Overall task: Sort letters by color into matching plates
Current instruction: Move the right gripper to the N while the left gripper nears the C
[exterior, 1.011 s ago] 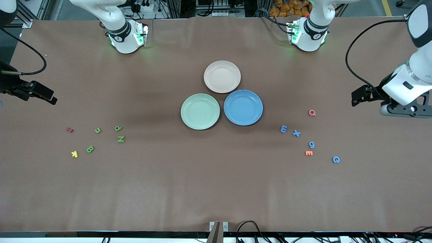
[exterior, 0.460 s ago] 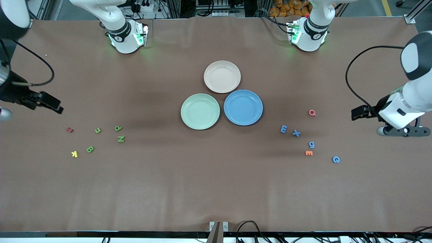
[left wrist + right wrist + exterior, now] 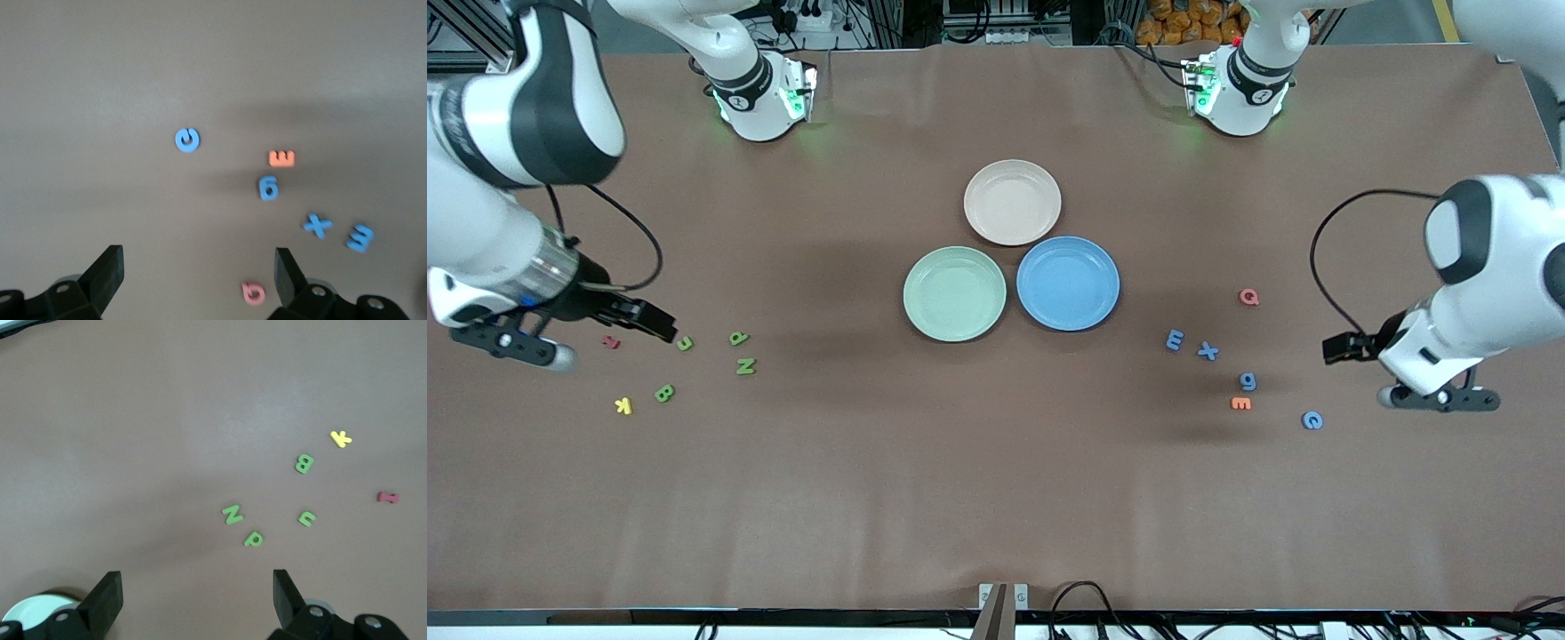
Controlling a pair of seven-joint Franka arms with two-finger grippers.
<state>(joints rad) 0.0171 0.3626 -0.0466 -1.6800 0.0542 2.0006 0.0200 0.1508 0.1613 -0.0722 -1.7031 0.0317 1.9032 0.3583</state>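
**Both arms over letter clusters, jaws apart, nothing held**

Worktop: brown cover, wide bare strip along the edge nearest the front camera, and bare room between each letter cluster and the plates at the middle.

Plates: mint green plate and blue plate side by side, rims about touching; pinkish-beige plate just farther from the camera, tucked between them. All three hold nothing.

Green letters toward the right arm's end: green J-like letter, green P, green N, green B. A red letter and a yellow K lie in the same cluster, closer to that end edge.

Blue letters toward the left arm's end: blue E, blue X, blue G-like letter, blue C. An orange E sits just beside the blue G-like letter, on its camera side. A pink Q lies apart, farther from the camera.

Right gripper: over the green cluster near the red letter and the J-like letter; jaws wide apart, holding and touching nothing.

Left gripper: over bare worktop between the blue cluster and the left arm's end edge; jaws wide apart, holding nothing.
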